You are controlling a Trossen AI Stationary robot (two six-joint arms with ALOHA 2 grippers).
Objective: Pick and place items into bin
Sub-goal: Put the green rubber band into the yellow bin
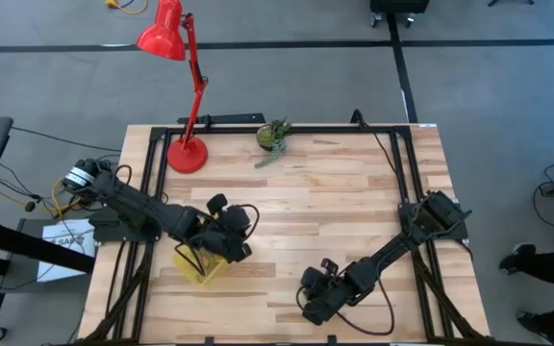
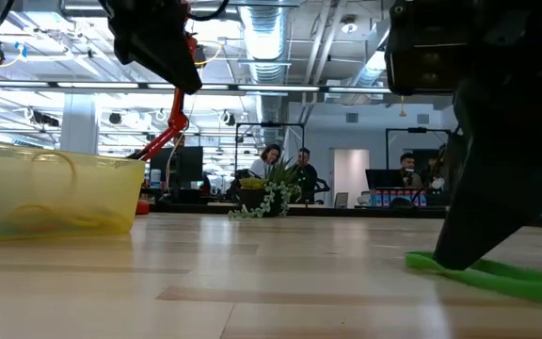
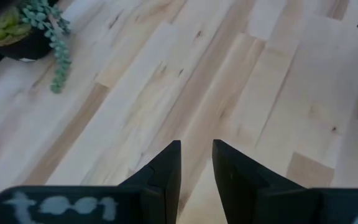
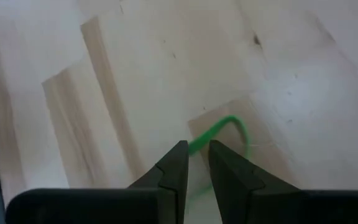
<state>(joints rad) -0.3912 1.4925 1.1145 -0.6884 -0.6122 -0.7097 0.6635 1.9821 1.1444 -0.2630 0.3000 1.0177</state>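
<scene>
The bin (image 1: 198,268) is a shallow translucent yellow tray near the table's left near part; in the low view the bin (image 2: 45,193) shows faint band loops through its wall. My left gripper (image 1: 236,237) hovers just above and right of it, narrowly open and holding nothing; in its wrist view the gripper (image 3: 196,149) has bare wood between its fingers. My right gripper (image 1: 312,306) is low at the near edge, and in its wrist view the gripper (image 4: 197,149) is narrowly open at a green rubber band (image 4: 225,127). The same band (image 2: 502,274) lies flat on the wood. My right gripper reaches for the green rubber band at one end of its loop (image 4: 194,148) with its two fingertips parted, coming from above and slanting down. The rest of the loop (image 2: 516,278) lies slack on the table beside the finger (image 2: 459,245), which reaches the tabletop.
A red desk lamp stands with its base (image 1: 187,155) at the far left. A green plant-like clump in a small pot (image 1: 273,137) sits at the far edge. Bare wood stretches between the two arms. People sit in the room beyond the table (image 2: 271,160).
</scene>
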